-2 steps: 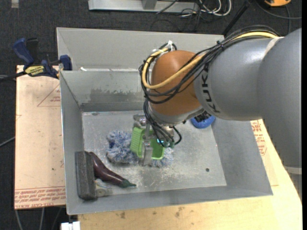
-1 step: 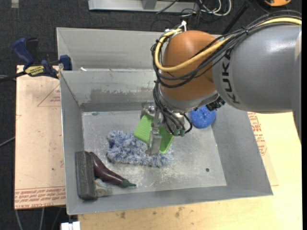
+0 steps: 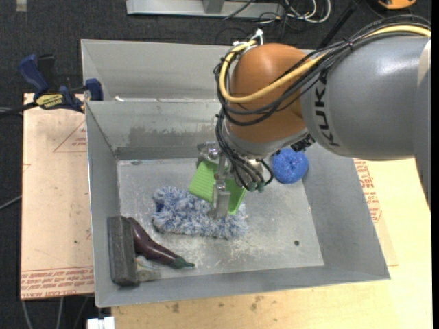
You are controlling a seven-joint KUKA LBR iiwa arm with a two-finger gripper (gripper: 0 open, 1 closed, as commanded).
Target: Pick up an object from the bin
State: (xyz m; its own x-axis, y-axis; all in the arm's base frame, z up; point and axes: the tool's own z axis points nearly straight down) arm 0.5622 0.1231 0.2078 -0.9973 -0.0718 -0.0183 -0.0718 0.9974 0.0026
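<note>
Grey and oblong, one block (image 3: 122,251) lies nearest, in the front-left corner of the bin (image 3: 101,204), running along the foot of the left wall. One toy aubergine (image 3: 152,244) rests against its right side. It is dark purple, and its green stalk end points right across the bare floor. The two look to be touching.

Farther in, near the middle of the floor, one fluffy blue-and-white rag (image 3: 185,214) is spread in a loose, rumpled patch. The gripper (image 3: 222,210) comes down on the rag's far right part, its metal tip at the spot where the rag meets one bright green flat piece (image 3: 204,180). This piece stands tilted, its lower edge on or against the rag. The gripper crosses in front of it, so green shows on both sides of the metal. The tip is in contact with, or just above, the rag and the green piece; which of these cannot be made out. How far the gripper is open cannot be told either, nor whether it has hold of anything.

Beyond and to the right, one blue ball (image 3: 289,166) with a rough surface sits on the floor, partly under the arm's orange cover (image 3: 264,91), which is ringed by yellow and black cables.

In all there are at least six loose things, one of each kind: block, aubergine, rag, green piece, ball, and a small pale greyish thing by the block and the aubergine.
</note>
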